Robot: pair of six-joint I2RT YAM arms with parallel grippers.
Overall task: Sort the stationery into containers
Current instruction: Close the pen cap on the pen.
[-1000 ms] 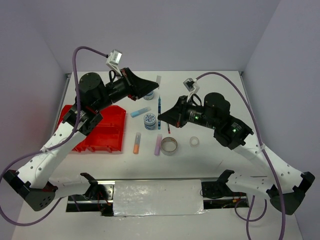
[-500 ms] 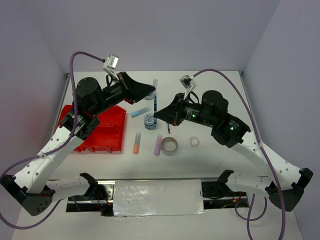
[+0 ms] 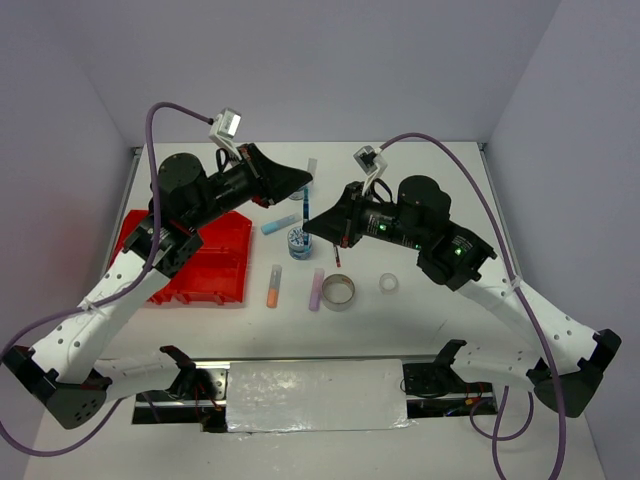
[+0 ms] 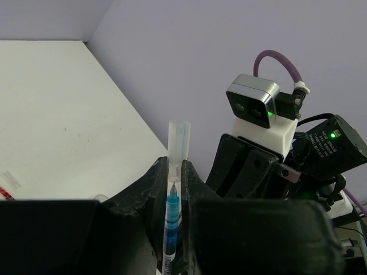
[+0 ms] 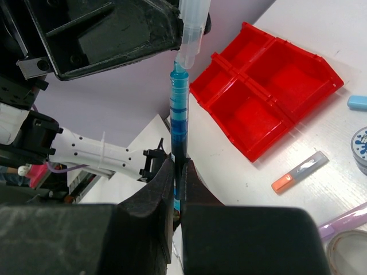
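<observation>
Now teal pen (image 3: 303,208) shifted leftward, only the right gripper clamping it.

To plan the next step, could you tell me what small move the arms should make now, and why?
Probably the right gripper should ease the blue pen straight into the clear cap held by the left gripper: its tip sits at the cap's mouth, not seated.

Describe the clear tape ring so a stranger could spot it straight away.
Start at the red tray on the left and go right along the near row of items. The clear tape ring lies last, just right of the grey tape ring; it is smaller and see-through.
</observation>
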